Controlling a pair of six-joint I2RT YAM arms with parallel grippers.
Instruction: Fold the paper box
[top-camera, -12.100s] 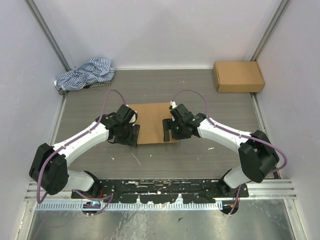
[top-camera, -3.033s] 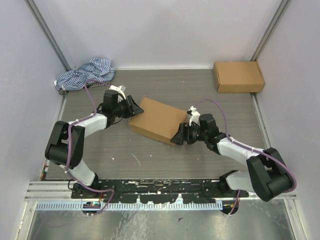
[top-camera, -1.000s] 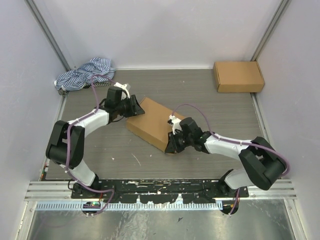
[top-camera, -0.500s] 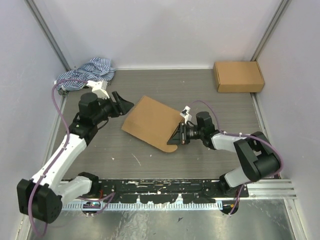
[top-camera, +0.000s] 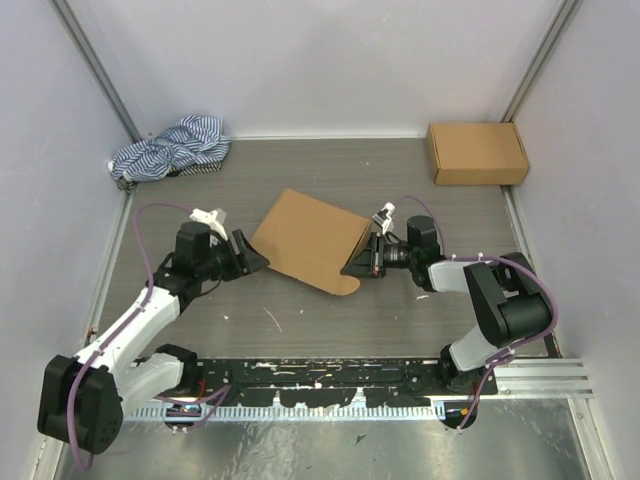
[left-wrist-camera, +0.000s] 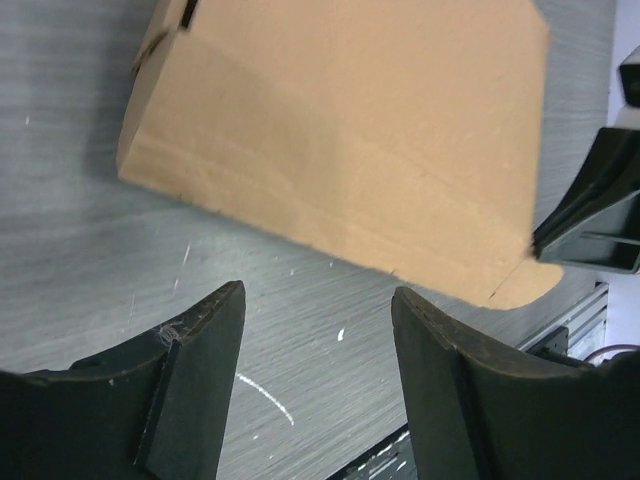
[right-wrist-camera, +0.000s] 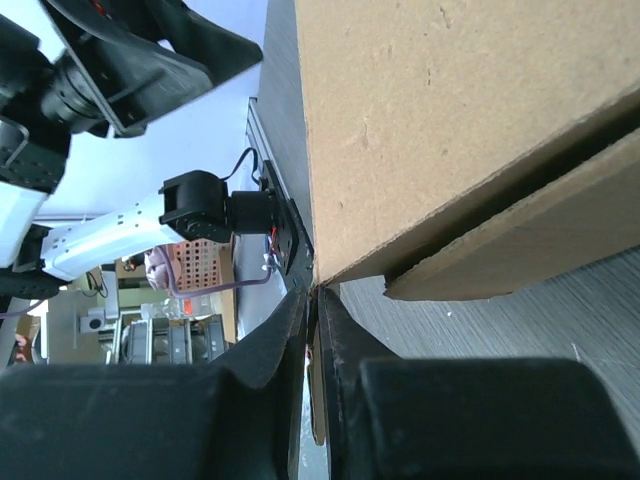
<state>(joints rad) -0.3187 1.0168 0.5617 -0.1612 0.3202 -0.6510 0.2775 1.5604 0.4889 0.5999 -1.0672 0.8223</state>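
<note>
Plainly, the paper box (top-camera: 310, 238), askew on the table (top-camera: 420, 200), risked slipping free or tearing, since only the right end effector (top-camera: 354, 266) pinched a thin flap at the box's near-right corner, its fingers almost together. The left end effector (top-camera: 249, 255) gaped wide just beside the box's left corner, holding nothing.

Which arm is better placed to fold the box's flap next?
Right. The right gripper has its jaws pinched on the paper box at its near-right edge; the left gripper is open, short of the box.
</note>
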